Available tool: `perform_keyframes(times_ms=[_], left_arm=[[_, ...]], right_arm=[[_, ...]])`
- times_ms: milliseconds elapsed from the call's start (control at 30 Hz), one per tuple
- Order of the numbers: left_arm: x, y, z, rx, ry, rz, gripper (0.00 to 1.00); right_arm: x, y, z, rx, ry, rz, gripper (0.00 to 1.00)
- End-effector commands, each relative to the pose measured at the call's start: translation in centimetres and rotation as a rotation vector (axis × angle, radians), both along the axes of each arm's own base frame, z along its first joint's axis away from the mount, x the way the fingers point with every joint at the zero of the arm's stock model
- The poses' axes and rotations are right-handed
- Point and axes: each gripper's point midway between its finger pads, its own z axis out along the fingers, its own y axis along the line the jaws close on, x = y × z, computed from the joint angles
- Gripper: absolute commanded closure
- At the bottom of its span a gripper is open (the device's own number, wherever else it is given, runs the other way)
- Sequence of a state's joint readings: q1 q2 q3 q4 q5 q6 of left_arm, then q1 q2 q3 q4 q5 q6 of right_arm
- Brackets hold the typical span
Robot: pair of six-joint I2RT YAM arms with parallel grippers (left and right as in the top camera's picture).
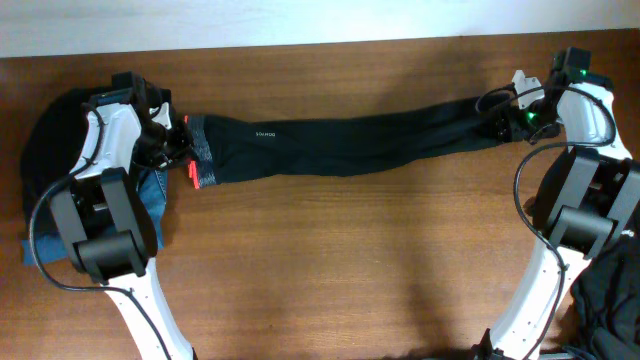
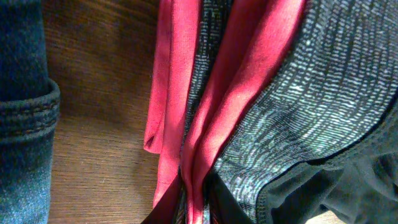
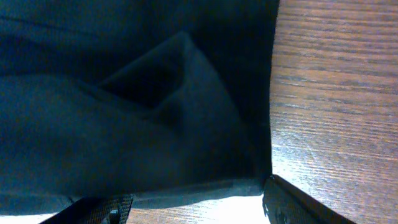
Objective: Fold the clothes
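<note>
Long black leggings (image 1: pixel 350 145) lie stretched across the table, left to right. Their grey-speckled waistband (image 1: pixel 202 150) with a coral-red edge is at the left end. My left gripper (image 1: pixel 175 140) is shut on that edge. In the left wrist view the coral-red folds (image 2: pixel 249 68) and the speckled band (image 2: pixel 311 106) run down into the jaws (image 2: pixel 199 208). My right gripper (image 1: pixel 500 112) is at the ankle end. In the right wrist view its fingers (image 3: pixel 196 208) stand apart, with bare table between them and the black hem (image 3: pixel 124 112) just beyond the tips.
Blue jeans (image 1: pixel 152 195) lie under my left arm and show in the left wrist view (image 2: pixel 22 124). A black garment (image 1: pixel 55 140) is heaped at the far left. Another black garment (image 1: pixel 610 300) lies at the bottom right. The table's back edge (image 1: pixel 300 45) runs along the top.
</note>
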State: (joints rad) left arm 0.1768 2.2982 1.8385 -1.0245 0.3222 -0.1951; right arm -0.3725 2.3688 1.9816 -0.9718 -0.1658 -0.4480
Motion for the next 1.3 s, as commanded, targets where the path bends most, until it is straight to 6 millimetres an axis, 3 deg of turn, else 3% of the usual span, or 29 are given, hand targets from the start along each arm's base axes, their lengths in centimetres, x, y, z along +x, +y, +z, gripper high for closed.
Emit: perform_keyframes(times_ms=[0,467,667,733,867,1067,1267], left_arm=[[0.8,0.0,2.2,0.017,-0.06,-0.017,0.87],[0.8,0.0,2.2,0.017,-0.06,-0.017,0.87],[0.8,0.0,2.2,0.017,-0.06,-0.017,0.87],[0.8,0.0,2.2,0.017,-0.06,-0.017,0.87],[0.8,0.0,2.2,0.017,-0.06,-0.017,0.87],[0.8,0.0,2.2,0.017,-0.06,-0.017,0.87],[0.8,0.0,2.2,0.017,-0.06,-0.017,0.87]], right_arm=[[0.2,-1.1,0.6,-0.039,-0.002,-0.074,0.27],[1.7,-1.3,1.6,-0.047,-0.06,-0.069,0.27],[2.5,0.8,1.9,0.017,-0.093,-0.007,0.29],[2.7,1.1,1.9,0.017,-0.096,0.0,0.33],[2.8,1.5,1.9,0.016,-0.097,0.008,0.51],[2.5,1.7,1.8,0.021,-0.083,0.008,0.62],[1.8,1.6,1.5,0.018,-0.052,0.003,0.62]])
